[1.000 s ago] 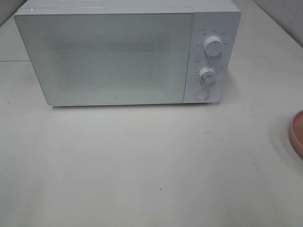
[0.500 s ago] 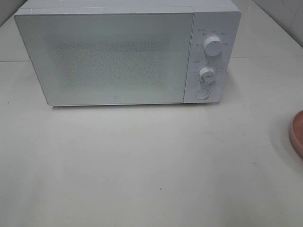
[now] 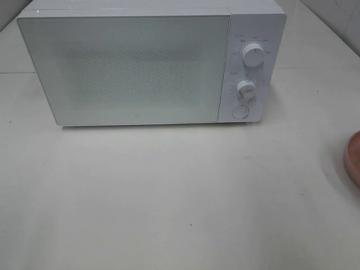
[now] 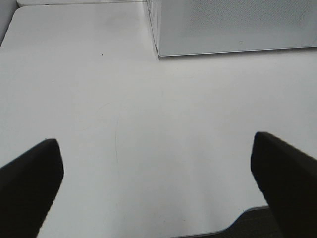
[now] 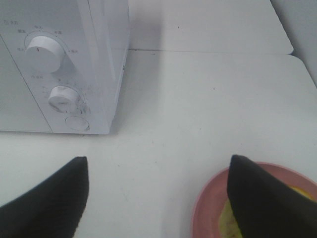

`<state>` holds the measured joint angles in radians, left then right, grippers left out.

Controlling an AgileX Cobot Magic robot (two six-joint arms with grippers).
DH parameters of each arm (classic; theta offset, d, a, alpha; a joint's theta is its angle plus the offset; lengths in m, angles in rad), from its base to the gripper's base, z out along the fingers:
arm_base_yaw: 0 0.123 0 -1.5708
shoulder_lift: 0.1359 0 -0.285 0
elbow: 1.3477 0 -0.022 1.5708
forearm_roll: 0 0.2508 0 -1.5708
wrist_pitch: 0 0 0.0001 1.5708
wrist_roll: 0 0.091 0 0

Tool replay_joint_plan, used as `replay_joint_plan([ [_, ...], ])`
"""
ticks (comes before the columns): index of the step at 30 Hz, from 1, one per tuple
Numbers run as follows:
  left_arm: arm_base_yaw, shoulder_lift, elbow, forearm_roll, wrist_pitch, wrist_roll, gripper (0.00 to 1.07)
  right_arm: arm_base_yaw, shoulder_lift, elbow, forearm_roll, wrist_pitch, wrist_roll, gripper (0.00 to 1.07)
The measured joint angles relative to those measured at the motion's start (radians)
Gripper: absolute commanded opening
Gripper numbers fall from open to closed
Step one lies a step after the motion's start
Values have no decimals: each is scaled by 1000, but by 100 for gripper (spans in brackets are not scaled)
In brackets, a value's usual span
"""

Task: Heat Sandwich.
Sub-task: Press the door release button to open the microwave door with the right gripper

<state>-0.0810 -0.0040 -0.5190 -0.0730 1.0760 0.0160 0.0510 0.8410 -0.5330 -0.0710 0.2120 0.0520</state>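
Sandwich (image 5: 223,223) waits on the pink plate (image 5: 205,198) at the desk's (image 3: 169,197) right edge, just under the right jaws. Left jaws and right jaws both gape empty, probably because the microwave (image 3: 124,67) door's shut.

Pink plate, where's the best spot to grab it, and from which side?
Probably the raised rim of the pink plate, on the side facing the microwave, coming from above: the sandwich sits further in, leaving that lip bare for the jaws.

The white table (image 3: 169,197) bears a shut white microwave (image 3: 129,67) and a pink plate (image 3: 354,160).
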Motion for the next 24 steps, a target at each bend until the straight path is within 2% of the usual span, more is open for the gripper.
replay_joint_plan([
  [13, 0, 0, 0, 0, 0, 0, 98, 0, 197, 5, 0, -357, 12, 75],
  [16, 0, 0, 0, 0, 0, 0, 98, 0, 245, 61, 0, -570, 10, 75],
  [24, 0, 0, 0, 0, 0, 0, 98, 0, 353, 173, 1, -852, -18, 75],
])
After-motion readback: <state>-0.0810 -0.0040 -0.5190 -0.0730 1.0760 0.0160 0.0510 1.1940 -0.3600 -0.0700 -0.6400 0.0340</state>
